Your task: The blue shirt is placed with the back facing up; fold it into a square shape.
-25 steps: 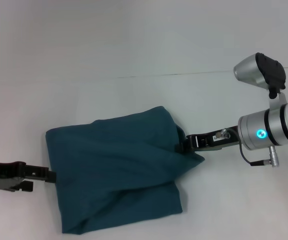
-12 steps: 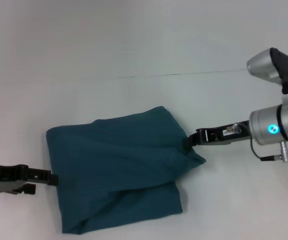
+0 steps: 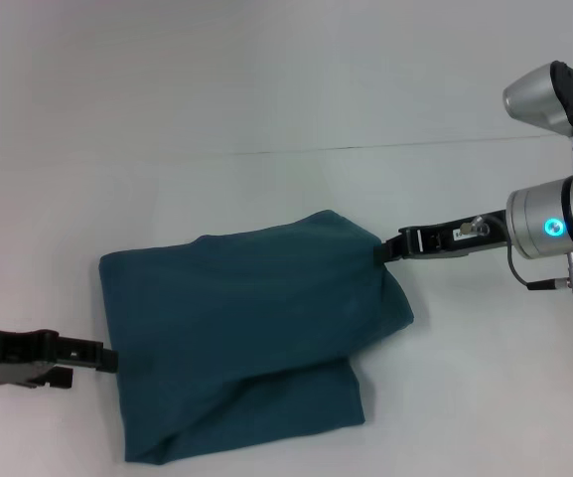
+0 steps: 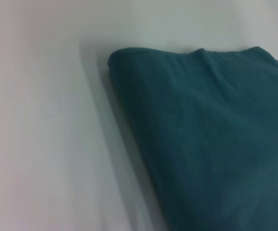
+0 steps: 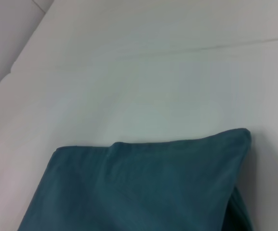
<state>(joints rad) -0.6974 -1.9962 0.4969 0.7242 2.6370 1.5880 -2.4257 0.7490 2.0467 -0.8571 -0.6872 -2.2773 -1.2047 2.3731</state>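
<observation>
The blue shirt (image 3: 246, 338) lies folded into a rough rectangle on the white table, plain side up, with an uneven lower layer sticking out at the near edge. My left gripper (image 3: 113, 357) is low at the shirt's left edge, open. At the far right corner, my right gripper (image 3: 381, 253) is shut on the shirt, and the fabric is drawn toward it. The left wrist view shows the shirt (image 4: 216, 134) with its folded edge and rounded corner. In the right wrist view the shirt (image 5: 143, 187) shows with a far corner raised.
The white table (image 3: 266, 109) stretches around the shirt, with a thin seam line (image 3: 296, 151) running across it behind the cloth. My right arm's silver wrist and camera (image 3: 554, 219) hang over the table's right side.
My right gripper has moved away and slightly right, dragging the shirt's far right corner with it. The left gripper and the left edge have shifted slightly right.
</observation>
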